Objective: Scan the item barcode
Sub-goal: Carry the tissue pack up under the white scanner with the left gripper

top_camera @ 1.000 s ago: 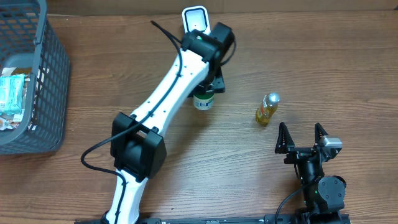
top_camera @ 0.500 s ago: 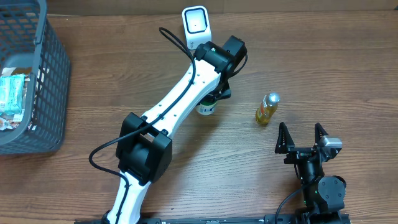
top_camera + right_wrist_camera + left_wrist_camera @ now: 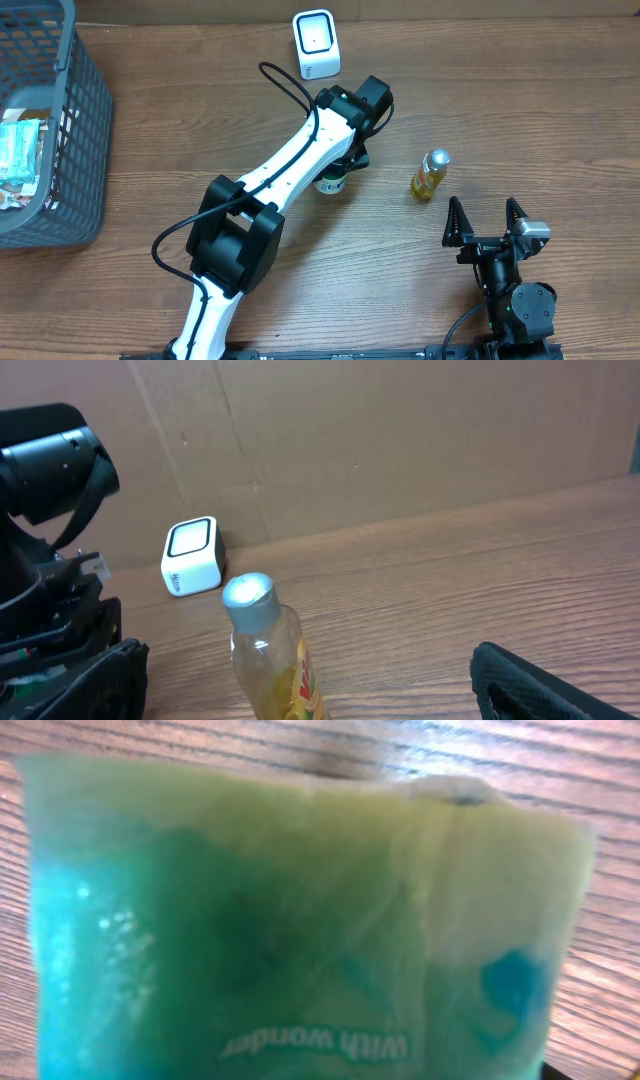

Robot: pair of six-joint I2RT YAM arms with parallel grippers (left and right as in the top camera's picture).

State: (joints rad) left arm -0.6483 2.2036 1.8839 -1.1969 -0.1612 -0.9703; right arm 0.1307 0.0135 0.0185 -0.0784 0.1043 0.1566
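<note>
On my feed I count one white scanner (image 3: pixel 316 44), one grey basket (image 3: pixel 85 120) far left of the scanner, one yellow bottle (image 3: pixel 430 174) and one green pack (image 3: pixel 331 184) in front of it, and two arms: left arm (image 3: pixel 290 150), right arm (image 3: pixel 510 290). The packets (image 3: pixel 20 150) in the basket are too bunched for me to count.

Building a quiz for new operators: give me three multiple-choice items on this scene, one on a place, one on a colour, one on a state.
1. Where does the white scanner stand? A near edge, left; B far edge, by the wall; C near edge, right.
2. The bottle has a cap that is: A red; B silver; C black.
3. The right hand is: A open and empty; B shut on the bottle; C shut on the scanner.
Answers: B, it sits just before the wall; B, the cap shines silver; A, its fingers stand spread with nothing between them.
</note>
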